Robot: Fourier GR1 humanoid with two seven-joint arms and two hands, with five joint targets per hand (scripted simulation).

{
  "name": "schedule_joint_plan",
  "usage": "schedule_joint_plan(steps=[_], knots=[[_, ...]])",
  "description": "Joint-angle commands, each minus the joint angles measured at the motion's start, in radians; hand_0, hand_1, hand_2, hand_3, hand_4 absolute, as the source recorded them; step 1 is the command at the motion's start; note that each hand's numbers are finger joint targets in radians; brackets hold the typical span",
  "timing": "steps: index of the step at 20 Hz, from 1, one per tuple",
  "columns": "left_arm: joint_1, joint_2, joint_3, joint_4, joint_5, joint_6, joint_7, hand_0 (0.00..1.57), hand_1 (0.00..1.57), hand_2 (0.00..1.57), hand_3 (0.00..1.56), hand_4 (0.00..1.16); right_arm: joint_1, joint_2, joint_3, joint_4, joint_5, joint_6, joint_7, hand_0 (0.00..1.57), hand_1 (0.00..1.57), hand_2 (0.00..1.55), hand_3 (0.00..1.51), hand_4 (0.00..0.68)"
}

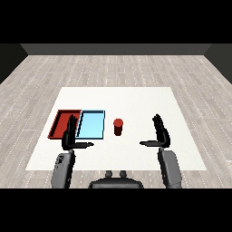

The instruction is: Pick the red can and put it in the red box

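Red can (118, 127) stands upright on the white table (136, 99), just right of the light blue tray (91, 124); red tray (63, 123) is farthest left. I judge the reach has not begun: nothing is held.

Right hand (159, 134) is raised, fingers straight, thumb out toward the can, well apart from it. Left hand (71, 136) has its fingers straight too, overlapping the near edges of both trays in my view.

Next, I think, the right hand goes to the can and curls round it. The carry must then cross the blue tray to reach the red one.
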Motion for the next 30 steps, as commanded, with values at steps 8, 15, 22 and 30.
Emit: schedule_joint_plan(steps=[8,15,22,30], knots=[[-0.005,0.015,0.019,-0.025,0.006,0.008,0.02,0.0,0.0,0.0,0.0,0.0,-0.156,0.043,0.025,0.063,-0.02,-0.029,0.113,0.0,0.0,0.0,0.0,0.0],[-0.039,0.018,0.024,-0.026,0.028,0.001,0.082,0.0,0.0,0.0,0.0,0.0,-0.248,0.076,0.0,0.275,-0.041,-0.053,0.039,0.0,0.0,0.0,0.0,0.0],[-0.101,0.012,0.034,0.105,0.009,0.013,0.004,0.0,0.0,0.0,0.0,0.0,-0.239,0.081,0.064,0.264,-0.083,-0.072,0.053,0.0,0.0,0.0,0.0,0.0],[-0.009,0.004,0.027,0.109,0.017,-0.027,-0.103,0.0,0.0,0.0,0.0,0.0,-0.301,0.082,0.196,0.468,-0.173,-0.171,-0.086,0.0,0.0,0.0,0.0,0.0]])
